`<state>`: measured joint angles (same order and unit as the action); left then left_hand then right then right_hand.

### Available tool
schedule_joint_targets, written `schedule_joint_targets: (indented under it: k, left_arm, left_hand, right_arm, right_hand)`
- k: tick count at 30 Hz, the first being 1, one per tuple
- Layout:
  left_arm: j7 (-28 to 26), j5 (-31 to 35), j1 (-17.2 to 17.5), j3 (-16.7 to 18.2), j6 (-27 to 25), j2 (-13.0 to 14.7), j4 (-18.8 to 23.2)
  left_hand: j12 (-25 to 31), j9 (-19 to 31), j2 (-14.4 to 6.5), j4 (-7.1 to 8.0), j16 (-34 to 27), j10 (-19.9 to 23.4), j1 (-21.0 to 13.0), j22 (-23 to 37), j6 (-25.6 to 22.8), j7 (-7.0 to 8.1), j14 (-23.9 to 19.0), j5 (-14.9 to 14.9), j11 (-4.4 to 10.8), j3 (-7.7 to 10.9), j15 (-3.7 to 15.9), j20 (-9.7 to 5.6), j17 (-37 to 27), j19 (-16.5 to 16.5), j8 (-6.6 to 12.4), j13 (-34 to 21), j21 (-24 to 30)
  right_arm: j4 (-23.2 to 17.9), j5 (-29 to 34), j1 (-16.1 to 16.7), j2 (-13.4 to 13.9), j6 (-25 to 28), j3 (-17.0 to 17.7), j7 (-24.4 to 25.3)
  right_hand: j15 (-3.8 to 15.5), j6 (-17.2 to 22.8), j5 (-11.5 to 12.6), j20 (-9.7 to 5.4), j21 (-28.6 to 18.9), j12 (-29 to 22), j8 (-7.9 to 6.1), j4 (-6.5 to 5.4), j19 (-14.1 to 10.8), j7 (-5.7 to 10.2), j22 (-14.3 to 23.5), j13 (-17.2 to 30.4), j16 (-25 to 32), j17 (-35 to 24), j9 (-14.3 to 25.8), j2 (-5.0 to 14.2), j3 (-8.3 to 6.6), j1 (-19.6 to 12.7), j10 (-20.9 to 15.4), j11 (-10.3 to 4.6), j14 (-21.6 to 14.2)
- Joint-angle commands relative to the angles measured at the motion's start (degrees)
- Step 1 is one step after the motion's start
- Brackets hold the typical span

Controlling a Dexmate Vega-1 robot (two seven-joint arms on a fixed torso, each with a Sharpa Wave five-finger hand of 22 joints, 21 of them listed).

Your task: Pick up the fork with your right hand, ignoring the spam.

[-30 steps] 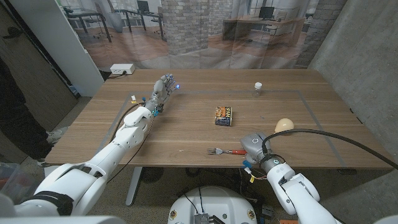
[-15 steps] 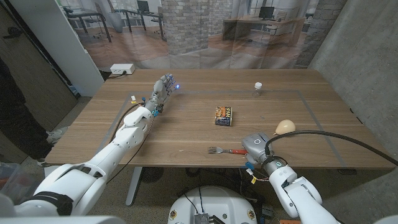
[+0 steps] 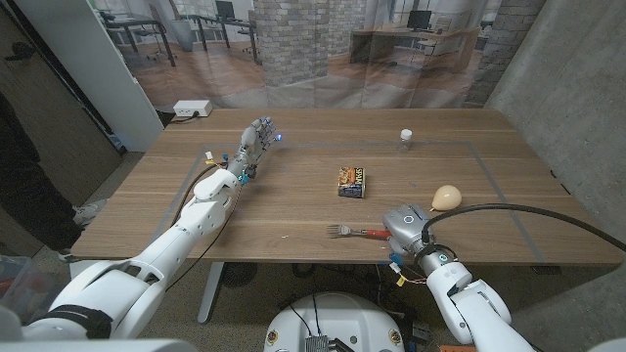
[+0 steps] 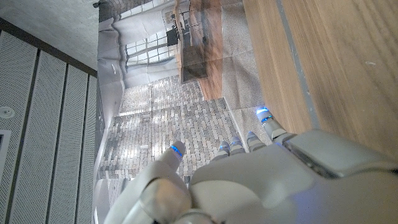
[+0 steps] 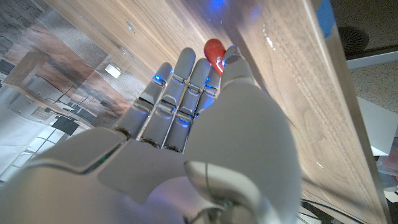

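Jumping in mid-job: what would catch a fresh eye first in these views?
Probably the right hand at the table's near edge, right at the red handle of the fork, whose tines point toward the robot's left. Next, the spam can mid-table just beyond it, and the left hand far off near the far-left side.

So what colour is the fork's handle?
Red. The fork has a red handle and silver prongs, clearest in the head view.

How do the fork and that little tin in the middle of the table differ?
The fork is long and thin with a red handle; the tin is squat, boxy and dark-labelled. The fork is by the table's near edge, in the right hand; the tin sits farther in, apart from both hands. Only the tin rests on the wooden table.
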<state>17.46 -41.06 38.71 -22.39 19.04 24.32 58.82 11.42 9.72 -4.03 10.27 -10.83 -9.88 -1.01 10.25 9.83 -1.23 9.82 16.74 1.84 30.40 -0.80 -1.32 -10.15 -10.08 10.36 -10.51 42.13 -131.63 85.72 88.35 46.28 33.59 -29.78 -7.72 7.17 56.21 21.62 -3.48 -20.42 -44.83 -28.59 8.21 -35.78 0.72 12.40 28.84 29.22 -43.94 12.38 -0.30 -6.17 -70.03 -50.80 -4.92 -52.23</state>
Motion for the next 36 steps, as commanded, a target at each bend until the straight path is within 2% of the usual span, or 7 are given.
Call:
schedule_joint_targets:
  k: [1,27,36]
  left_arm:
    - [-0.7,-0.1,1.1,0.2,-0.2,0.8,1.9]
    - [-1.9,-0.3,2.9,0.5,-0.7,2.1,5.3]
    - [-2.5,-0.4,3.8,0.8,-0.7,2.7,6.9]
  left_hand:
    - [0.1,0.2,-5.7,0.13,0.0,-4.4,-0.1,0.2,5.1,0.11,3.7,0.3,-0.12,-0.17,0.11,0.29,-0.1,-6.2,-0.04,-0.1,-0.3]
    - [-0.1,0.2,-5.8,0.13,0.0,-4.8,-0.2,0.2,5.6,0.21,4.0,0.4,-0.03,-0.24,0.22,0.32,-0.1,-6.2,-0.16,-0.1,-0.6]
    - [0.0,0.2,-5.8,0.14,0.1,-4.9,-0.2,0.2,5.7,0.22,4.0,0.4,0.04,-0.26,0.16,0.32,-0.1,-6.3,-0.16,-0.1,-0.7]
  right_arm:
    - [-0.7,0.2,1.0,0.0,1.2,0.6,3.2]
    - [-1.9,0.4,2.0,-0.3,1.8,2.4,7.4]
    - [-2.9,-2.5,2.7,-0.3,1.4,3.9,10.4]
  right_hand:
    - [6.29,6.0,-0.3,-5.82,-0.6,-0.3,0.08,-0.14,0.0,5.58,0.3,0.2,-0.2,-0.5,0.3,5.7,0.53,-6.6,-4.5,-4.12,-0.6]
    - [6.27,6.3,-0.9,-6.01,-1.7,-0.2,0.29,-0.65,0.2,5.16,0.3,0.5,-1.7,-1.6,0.9,5.92,1.46,-7.3,-4.7,-3.92,-1.5]
    - [6.16,6.3,-1.1,-6.08,-2.1,-0.3,0.46,-0.96,0.1,5.22,0.3,0.7,-2.0,-2.0,0.9,5.9,1.95,-7.1,-5.1,-3.81,-2.0]
